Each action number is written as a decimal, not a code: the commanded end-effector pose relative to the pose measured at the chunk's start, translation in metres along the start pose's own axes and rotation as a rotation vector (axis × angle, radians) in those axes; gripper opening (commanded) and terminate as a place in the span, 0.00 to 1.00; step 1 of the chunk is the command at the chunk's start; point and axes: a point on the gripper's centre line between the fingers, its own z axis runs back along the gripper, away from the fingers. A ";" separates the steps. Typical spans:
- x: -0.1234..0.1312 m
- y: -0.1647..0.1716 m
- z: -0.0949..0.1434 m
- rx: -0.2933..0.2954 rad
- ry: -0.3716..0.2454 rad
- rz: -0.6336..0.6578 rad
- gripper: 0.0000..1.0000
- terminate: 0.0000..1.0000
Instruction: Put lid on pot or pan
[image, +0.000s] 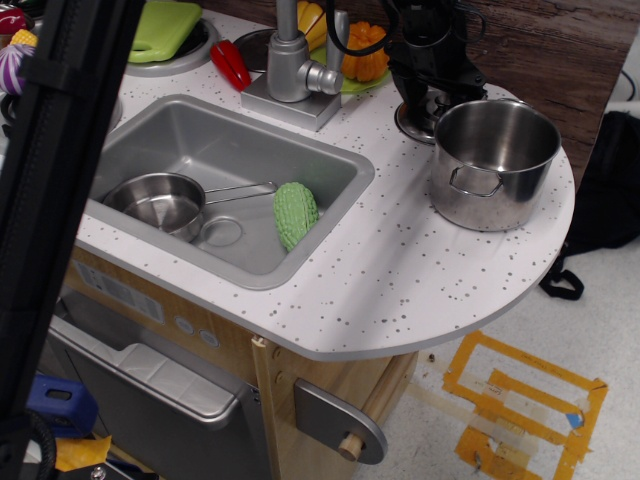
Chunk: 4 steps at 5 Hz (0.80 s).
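Note:
The large steel stockpot (495, 160) stands open and upright at the counter's far right, one loop handle facing me. The lid (408, 124) lies flat on the counter just behind and left of the pot, only its left rim showing. My black gripper (428, 98) is down on the lid from above, right beside the pot's back-left rim. Its fingers look spread to either side of the lid's middle. The knob shows between the fingers.
A grey sink (330, 150) holds a small long-handled saucepan (160, 200) and a green ridged vegetable (295, 213). The faucet (290, 60), a red pepper (230, 62), an orange item (362, 50) and a green board (165, 28) sit behind. A black post (60, 160) blocks the left.

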 end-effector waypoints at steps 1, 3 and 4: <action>0.023 0.009 0.014 -0.015 -0.066 0.003 1.00 0.00; 0.023 0.011 0.013 -0.024 -0.063 0.020 0.00 0.00; 0.021 0.009 0.017 -0.027 -0.054 0.040 0.00 0.00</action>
